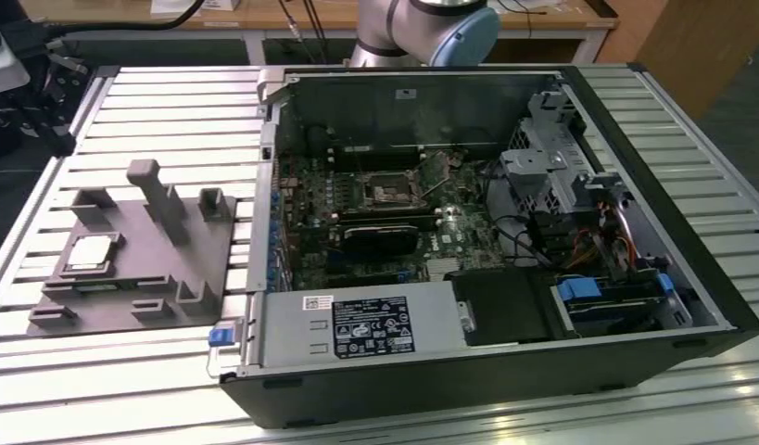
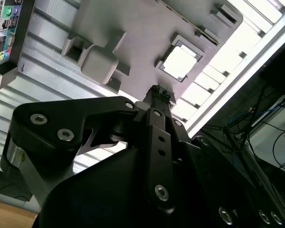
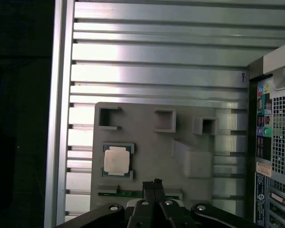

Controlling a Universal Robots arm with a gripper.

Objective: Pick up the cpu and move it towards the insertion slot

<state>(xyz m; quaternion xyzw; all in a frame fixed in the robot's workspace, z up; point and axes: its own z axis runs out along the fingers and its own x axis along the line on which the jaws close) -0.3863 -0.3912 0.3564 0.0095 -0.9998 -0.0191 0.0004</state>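
One cpu [image 3: 117, 160] lies flat in its pocket on the grey fixture [image 3: 147, 147], outside the computer case [image 1: 478, 394] and well apart from the insertion slot [image 1: 389, 192]. The gripper [image 3: 154, 184] hangs above the fixture, pointing down, fingers together and empty. The square cpu sits near, diagonally off the tips.

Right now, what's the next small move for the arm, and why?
Probably slide the gripper sideways across the grey fixture until it centres over the cpu. The cpu lies untouched in its recess, and the closed fingers hang above the fixture off to one side of it, holding nothing.
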